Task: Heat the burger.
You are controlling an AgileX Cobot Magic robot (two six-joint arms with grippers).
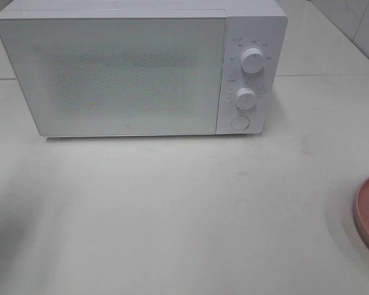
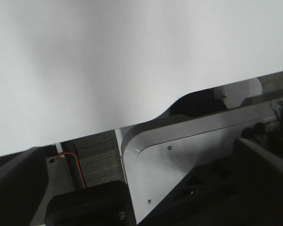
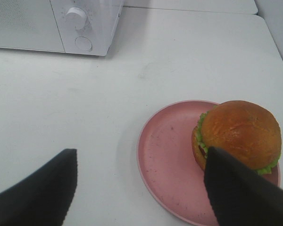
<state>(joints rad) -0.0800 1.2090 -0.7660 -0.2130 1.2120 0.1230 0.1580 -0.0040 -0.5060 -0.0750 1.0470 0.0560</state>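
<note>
Burger on its plate, microwave door closed.
The tall golden-bun burger (image 3: 237, 135) sits on the round pink plate (image 3: 167, 160) on the white surface (image 1: 172, 209), well apart from the white microwave (image 1: 123, 67). The right gripper (image 3: 140, 181) hangs above with jaws apart, holding nothing; the left gripper is wide open.

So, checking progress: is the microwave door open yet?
No, the microwave door sits flush and shut in the exterior high view.

Right gripper (image 3: 141, 188) jaws spread wide, holding nothing; left gripper open too
</note>
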